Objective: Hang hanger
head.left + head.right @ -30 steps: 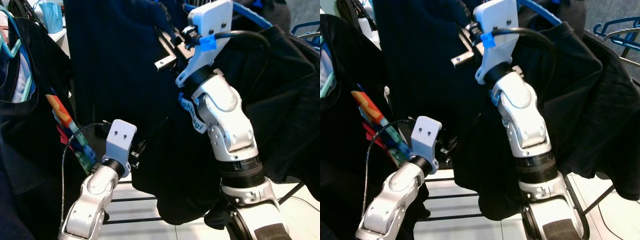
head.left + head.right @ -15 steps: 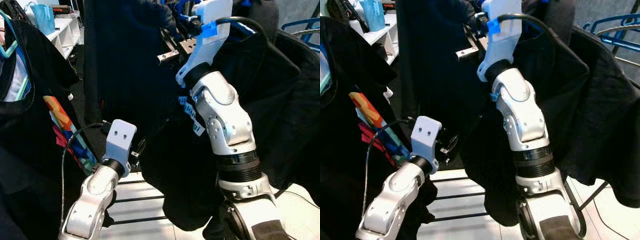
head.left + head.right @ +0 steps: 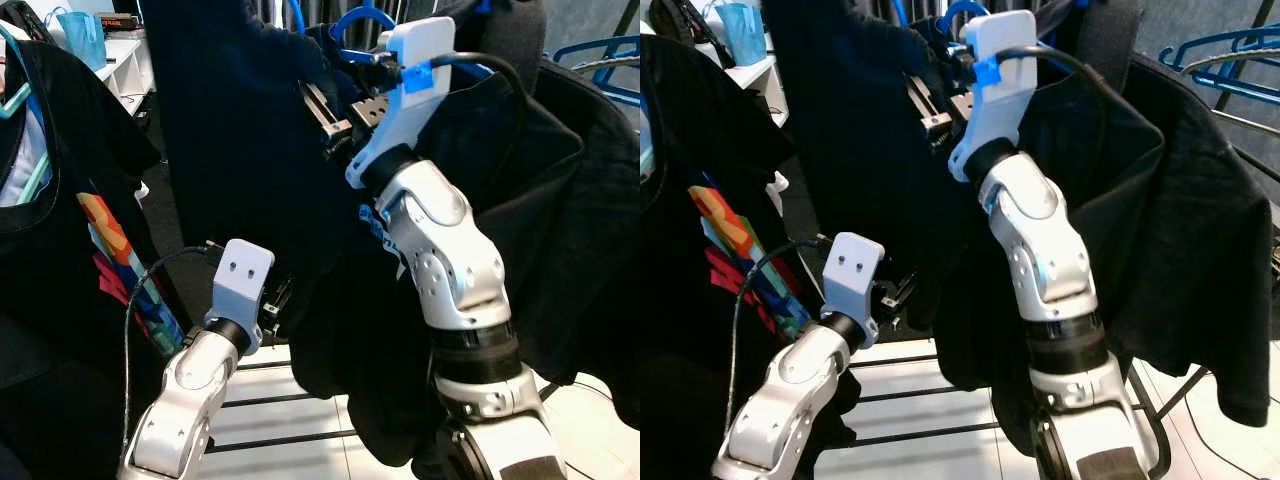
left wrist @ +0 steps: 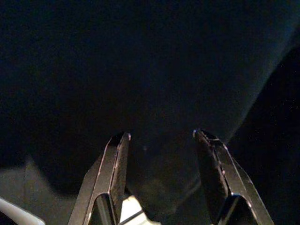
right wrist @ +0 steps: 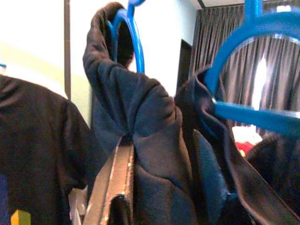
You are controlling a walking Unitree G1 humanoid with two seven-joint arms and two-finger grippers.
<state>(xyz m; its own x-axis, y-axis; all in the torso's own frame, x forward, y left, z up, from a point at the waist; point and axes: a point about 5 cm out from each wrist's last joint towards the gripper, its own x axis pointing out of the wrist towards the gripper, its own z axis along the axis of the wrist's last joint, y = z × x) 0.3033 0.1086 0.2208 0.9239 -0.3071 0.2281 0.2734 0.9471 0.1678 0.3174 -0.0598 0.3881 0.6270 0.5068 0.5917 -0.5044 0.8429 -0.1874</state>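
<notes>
Right tool (image 5: 161,164) raised high, its 2 fingers open around dark navy garment (image 5: 140,117) draped over blue hanger (image 5: 129,33). Left tool (image 4: 161,164) low, fingers apart, empty. Advice: keep hook upright, lift above rail, then lower squarely before releasing.

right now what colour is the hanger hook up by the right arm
Blue. The hook shows best in the right wrist view, curving over bunched dark cloth.

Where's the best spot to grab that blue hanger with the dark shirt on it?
Probably at the neck just below the blue hanger hook, coming from underneath as the right gripper does: bunched dark shirt covers the shoulders, while the hook must stay free for hanging.
</notes>
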